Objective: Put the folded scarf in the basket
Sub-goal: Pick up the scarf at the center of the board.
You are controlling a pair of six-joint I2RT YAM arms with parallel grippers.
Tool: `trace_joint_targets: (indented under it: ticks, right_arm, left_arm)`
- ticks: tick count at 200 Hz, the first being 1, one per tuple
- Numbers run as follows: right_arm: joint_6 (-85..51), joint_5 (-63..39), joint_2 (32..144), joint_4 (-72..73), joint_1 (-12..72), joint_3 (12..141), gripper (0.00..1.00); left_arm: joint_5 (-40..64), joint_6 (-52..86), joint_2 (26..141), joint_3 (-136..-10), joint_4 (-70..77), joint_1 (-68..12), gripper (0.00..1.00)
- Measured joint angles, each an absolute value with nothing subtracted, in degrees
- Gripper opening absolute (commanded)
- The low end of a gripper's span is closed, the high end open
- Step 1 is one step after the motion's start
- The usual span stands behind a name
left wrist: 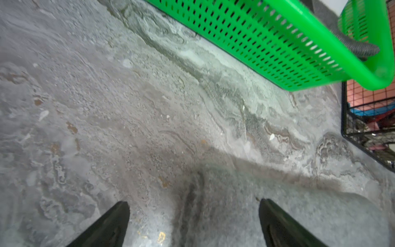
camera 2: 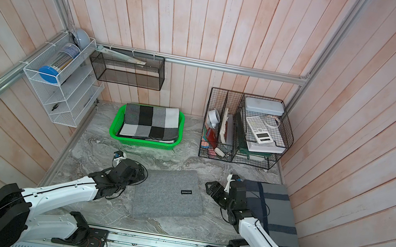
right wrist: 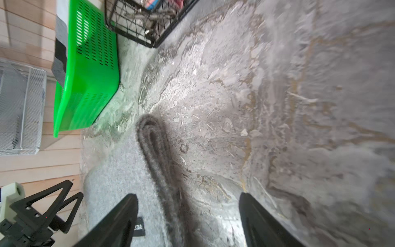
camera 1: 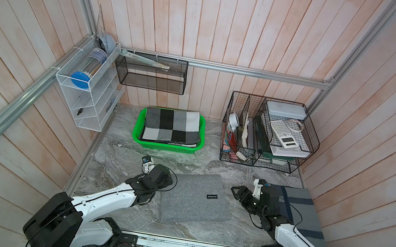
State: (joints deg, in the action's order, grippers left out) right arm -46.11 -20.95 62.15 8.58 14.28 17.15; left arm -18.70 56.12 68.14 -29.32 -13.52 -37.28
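Observation:
A folded grey scarf (camera 1: 194, 200) (camera 2: 169, 196) with a small black label lies flat mid-table. The green basket (camera 1: 167, 148) (camera 2: 145, 143) stands behind it and holds a folded black, grey and white checked scarf (camera 1: 173, 126). My left gripper (camera 1: 172, 180) (left wrist: 193, 205) is open at the grey scarf's left edge, and that edge (left wrist: 277, 192) runs between its fingers. At the scarf's right edge my right gripper (camera 1: 235, 193) (camera 2: 208, 188) (right wrist: 187, 195) is open, straddling the layered fold (right wrist: 154, 149). Neither grips the cloth.
A black wire organiser (camera 1: 269, 134) full of office items stands right of the basket. A white wire rack (camera 1: 85, 99) and a black mesh shelf (camera 1: 150, 74) hang on the walls. A dark blue-grey striped cloth (camera 1: 298, 205) lies under my right arm.

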Motion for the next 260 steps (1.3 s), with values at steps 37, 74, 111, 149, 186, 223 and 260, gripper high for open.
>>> trace_joint_targets:
  ticks: [37,74,111,149,186,223,260]
  right_arm:
    - [-43.1,-28.7,73.4,13.9,14.2,23.5,0.77]
    - [-41.5,-30.0,76.9,14.6,16.3,23.8,0.77]
    - [-39.6,-28.8,78.3,13.7,20.0,25.6,0.77]
    - [-39.3,-27.0,81.5,13.9,22.2,25.6,0.77]
    - [-39.4,-26.0,84.5,15.2,25.1,27.9,0.74]
    - [-40.4,-26.0,86.2,16.7,27.5,28.1,0.28]
    - [-41.9,-26.6,82.7,19.3,28.2,26.0,0.00]
  left_arm:
    - [-14.3,57.0,67.4,-25.6,-13.6,-37.3,1.00]
    - [-11.7,58.4,67.6,-24.0,-10.3,-37.2,0.99]
    - [-10.4,59.5,70.0,-23.9,-5.3,-37.2,0.92]
    - [-9.0,60.8,71.5,-23.3,-0.9,-37.2,0.81]
    - [-6.3,61.5,73.6,-22.1,4.6,-37.2,0.62]
    - [-3.4,62.2,76.4,-21.5,8.8,-37.1,0.05]
    - [-1.0,61.2,74.7,-21.2,11.3,-37.1,0.00]
